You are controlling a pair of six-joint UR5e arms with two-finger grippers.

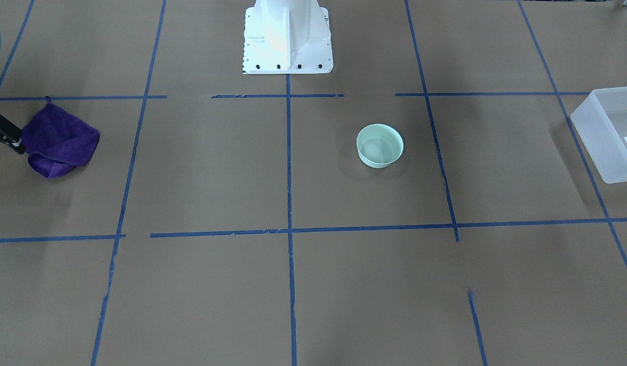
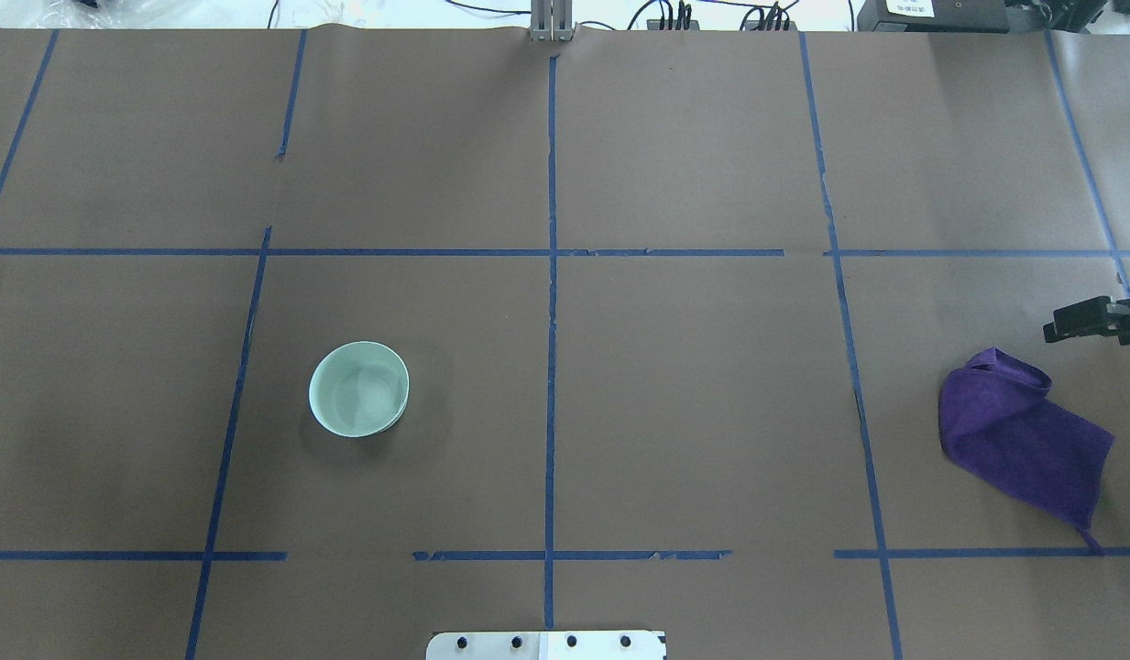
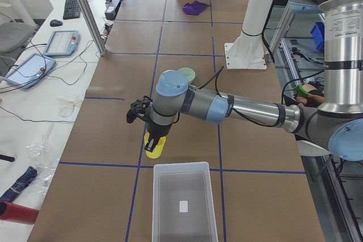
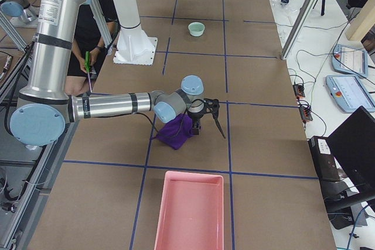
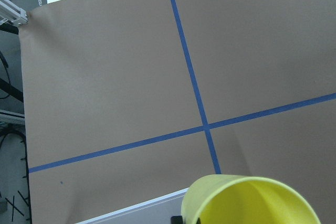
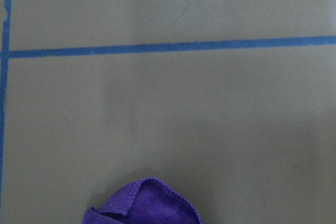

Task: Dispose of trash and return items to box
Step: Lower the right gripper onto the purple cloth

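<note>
box [image 1: 589, 145] and yellow cup [image 5: 252, 203] both cut off

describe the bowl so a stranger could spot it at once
Start at the white robot base on the brown table. Just in front of it, toward the box, sits the bowl. It is the only round, mint-green thing there.

You are looking at two arms of bare silver tube, the left arm [image 3: 249, 109] and the right arm [image 4: 111, 105], with grey joints capped in pale blue. Small black lettering runs down each upper tube. A thin black cable [image 3: 218, 79] loops off the left forearm. The left hand [image 3: 154, 138] and right hand [image 4: 211, 134] are black. The white pedestal [image 1: 288, 38] has black screws [image 1: 278, 66] along its foot.
</note>
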